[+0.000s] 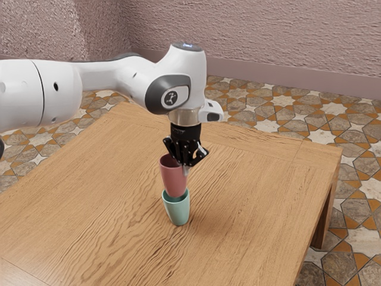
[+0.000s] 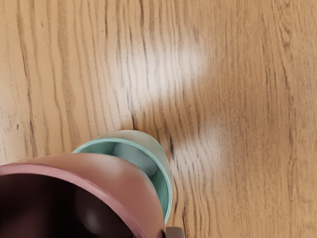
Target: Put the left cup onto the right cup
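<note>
A pink cup (image 1: 172,177) stands upright with its base nested in the mouth of a mint-green cup (image 1: 177,208) on the wooden table (image 1: 89,196). My black gripper (image 1: 186,161) comes straight down over the pink cup's rim on the side toward the exterior view's right, and its fingers pinch the cup wall there. In the wrist view the pink cup (image 2: 99,183) looms large just under my hand, with its dark inside showing. The green cup's rim (image 2: 148,158) peeks out from under it on the wood.
The table's far edge (image 1: 268,140) and its edge at the exterior view's right (image 1: 333,179) drop to a patterned tile floor (image 1: 357,119). A pink textured wall (image 1: 268,30) runs behind. Bare wood surrounds the stacked cups.
</note>
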### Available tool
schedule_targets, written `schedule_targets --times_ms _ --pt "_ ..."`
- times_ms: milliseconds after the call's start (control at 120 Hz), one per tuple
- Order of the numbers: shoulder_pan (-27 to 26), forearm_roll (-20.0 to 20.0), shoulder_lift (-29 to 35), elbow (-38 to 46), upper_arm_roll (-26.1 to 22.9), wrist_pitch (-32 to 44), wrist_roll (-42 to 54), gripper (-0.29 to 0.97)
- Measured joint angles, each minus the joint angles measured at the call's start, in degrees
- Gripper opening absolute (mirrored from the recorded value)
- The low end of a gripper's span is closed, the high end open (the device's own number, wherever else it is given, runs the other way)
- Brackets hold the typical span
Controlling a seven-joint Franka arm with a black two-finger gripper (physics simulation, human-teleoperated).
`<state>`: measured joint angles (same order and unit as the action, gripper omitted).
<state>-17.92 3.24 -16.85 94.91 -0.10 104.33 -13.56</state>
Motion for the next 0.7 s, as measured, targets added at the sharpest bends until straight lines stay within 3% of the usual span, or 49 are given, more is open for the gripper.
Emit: schedule_targets --times_ms 700 --pt "0.44 0.07 -0.96 0.59 0.03 1.06 -1.60 -0.11"
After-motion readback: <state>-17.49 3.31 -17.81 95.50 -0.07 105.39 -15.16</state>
